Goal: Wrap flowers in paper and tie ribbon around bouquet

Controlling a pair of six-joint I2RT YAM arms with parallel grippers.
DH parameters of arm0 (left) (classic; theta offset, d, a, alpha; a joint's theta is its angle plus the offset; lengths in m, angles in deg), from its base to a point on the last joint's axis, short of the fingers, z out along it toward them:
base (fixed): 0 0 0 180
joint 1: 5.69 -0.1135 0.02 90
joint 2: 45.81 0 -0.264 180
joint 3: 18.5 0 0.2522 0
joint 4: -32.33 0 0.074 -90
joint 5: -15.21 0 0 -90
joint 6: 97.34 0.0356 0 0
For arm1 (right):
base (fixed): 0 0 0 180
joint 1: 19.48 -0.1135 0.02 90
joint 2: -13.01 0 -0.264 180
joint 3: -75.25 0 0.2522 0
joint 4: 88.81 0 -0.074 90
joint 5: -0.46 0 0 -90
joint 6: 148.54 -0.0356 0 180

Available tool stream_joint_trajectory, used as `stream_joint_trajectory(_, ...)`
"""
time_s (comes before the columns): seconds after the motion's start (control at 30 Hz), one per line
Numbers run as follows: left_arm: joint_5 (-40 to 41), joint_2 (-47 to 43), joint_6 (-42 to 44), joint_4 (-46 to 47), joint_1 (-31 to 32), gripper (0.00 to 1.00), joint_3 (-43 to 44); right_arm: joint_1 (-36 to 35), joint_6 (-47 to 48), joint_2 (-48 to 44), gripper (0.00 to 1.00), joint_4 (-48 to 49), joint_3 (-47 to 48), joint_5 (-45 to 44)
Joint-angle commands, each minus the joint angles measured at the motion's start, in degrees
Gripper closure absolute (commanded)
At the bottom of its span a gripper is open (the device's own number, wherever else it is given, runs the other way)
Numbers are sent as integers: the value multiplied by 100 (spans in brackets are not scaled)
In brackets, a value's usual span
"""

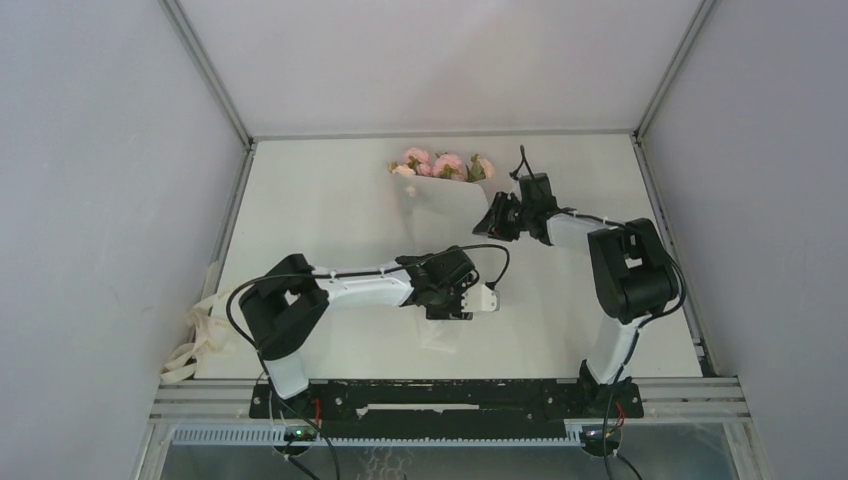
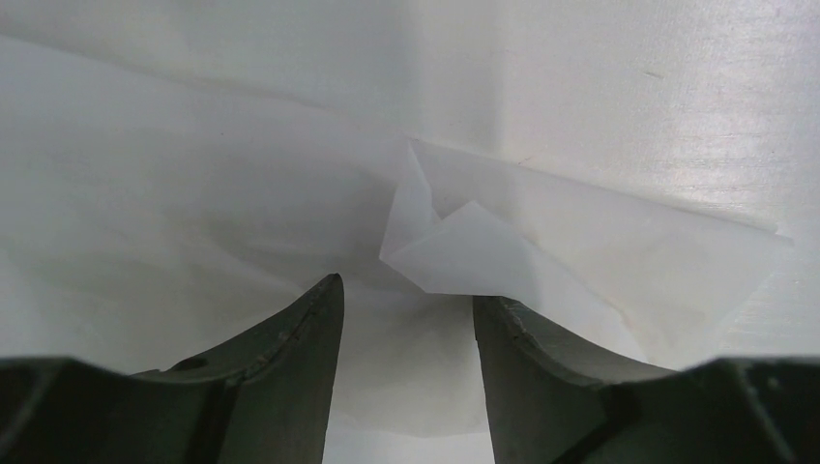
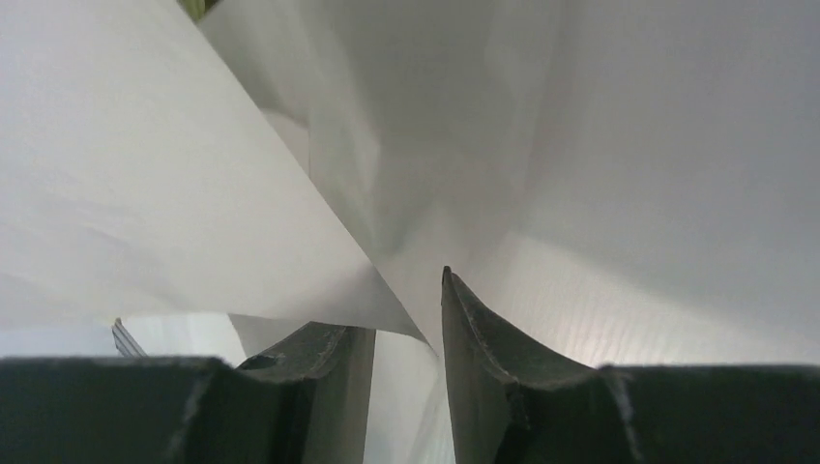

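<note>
Left gripper, right gripper — one bouquet

Left arm bent, reaching right, jaws parted, right arm folded, reaching forward-left, jaws slightly parted

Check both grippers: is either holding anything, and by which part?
Nothing is clamped. The left gripper stands open over the paper; the right gripper is parted too, a paper edge only draped over one finger.
</note>
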Motion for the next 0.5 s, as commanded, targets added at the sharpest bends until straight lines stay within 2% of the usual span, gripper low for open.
stream_joint_trajectory(0.0,32,301,207,-291,92,42,-287,301,346,327,64,22,507,326)
stream_joint_trajectory(0.1,59,302,233,-319,96,41,-282,459,279,560,87,99,857,630)
stream_joint_trajectory(0.2,66,288,238,-456,93,41,-221,561,268,715,100,93,1078,510)
stream_joint_trajectory(0.47,-467,8,-132,-1208,100,41,930,507,110,1173,100,111,1189,410)
